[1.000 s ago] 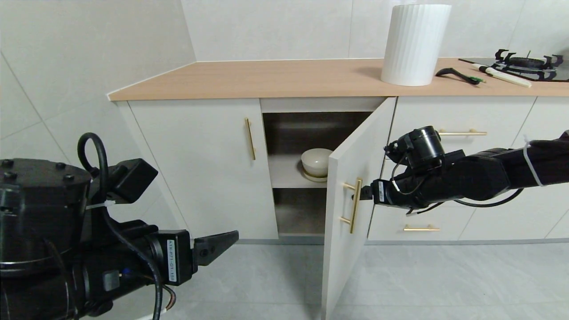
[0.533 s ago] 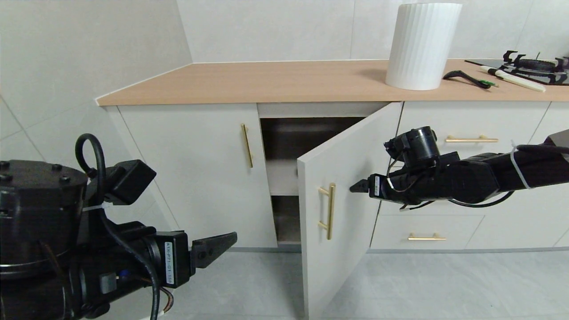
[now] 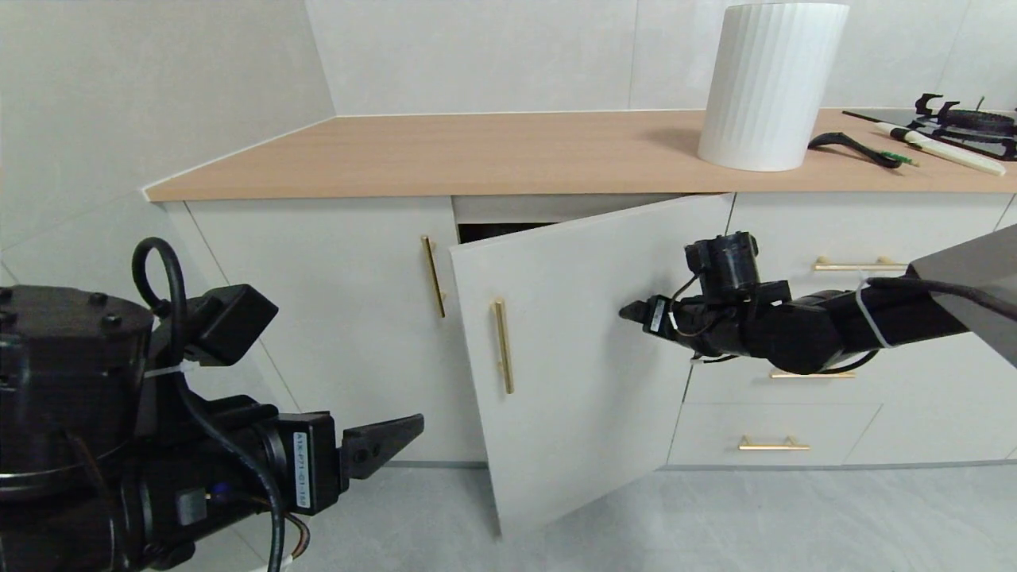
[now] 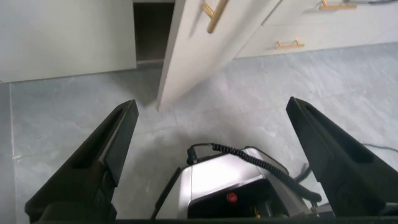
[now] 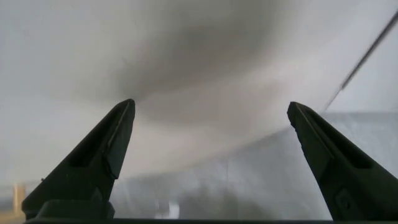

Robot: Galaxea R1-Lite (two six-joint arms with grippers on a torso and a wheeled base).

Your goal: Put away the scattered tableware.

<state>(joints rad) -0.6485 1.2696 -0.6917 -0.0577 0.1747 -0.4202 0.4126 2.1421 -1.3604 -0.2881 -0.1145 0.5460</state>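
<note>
Cabinet door (image 3: 588, 357) is seen almost shut, with the right gripper (image 3: 632, 311) at its face, centre frame, fingers apart and empty. Left gripper (image 3: 393, 438), lower left, is spread apart, empty. Black utensil (image 3: 854, 148) and white knife (image 3: 949, 152) lie on the surface (image 3: 477, 155), upper right; likely not yet stowed.

Bright, even, diffuse light covers the cabinet door (image 3: 572, 349). The gap above its top edge is dark. On the countertop (image 3: 397, 155) above the door, the white cylinder (image 3: 771, 83) casts a soft shadow beside it. In the right wrist view a broad grey shadow smudges the door's face (image 5: 205, 74). In the head view, straight lines bow near the edges.
</note>
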